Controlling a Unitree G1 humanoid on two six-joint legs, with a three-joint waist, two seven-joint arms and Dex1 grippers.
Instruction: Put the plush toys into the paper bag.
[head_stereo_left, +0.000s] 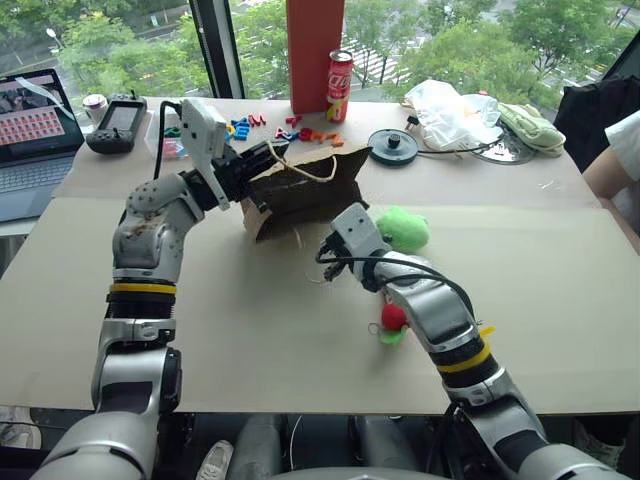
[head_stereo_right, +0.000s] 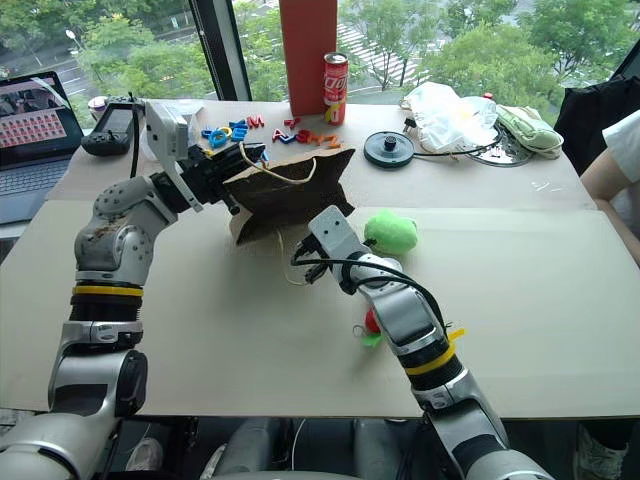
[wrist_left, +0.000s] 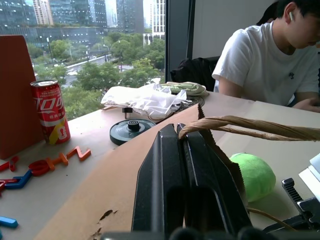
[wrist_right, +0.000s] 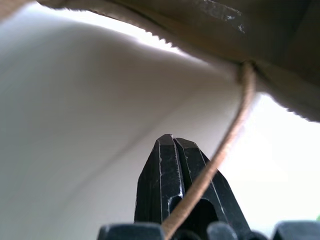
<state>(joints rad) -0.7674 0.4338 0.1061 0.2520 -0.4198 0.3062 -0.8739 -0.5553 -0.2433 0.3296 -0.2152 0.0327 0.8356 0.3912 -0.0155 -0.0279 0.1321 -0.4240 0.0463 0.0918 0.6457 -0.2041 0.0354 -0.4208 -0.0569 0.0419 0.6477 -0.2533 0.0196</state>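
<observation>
The paper bag (head_stereo_left: 300, 190) lies on its side at table centre, the left gripper (head_stereo_left: 262, 160) clamped on one of its handles. The right gripper (wrist_right: 172, 145) is pinched shut, a twine handle (wrist_right: 227, 135) draped across it. Both toys are still out: green blob (head_stereo_left: 403, 228) at 3 o'clock of the bag, chili (head_stereo_left: 392, 318) at 5. Next, I judge: open the mouth, grasp 1 toy.

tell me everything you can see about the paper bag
The paper bag is brown kraft paper, creased, with a sawtooth-cut rim and thin tan twine handles. It sits on the table near the middle, leaning, its mouth towards the robot. The left gripper is shut on one handle. The other handle hangs low in front, and the shut right gripper has that twine running across its fingers. The green plush toy lies just to the right of the bag.
</observation>
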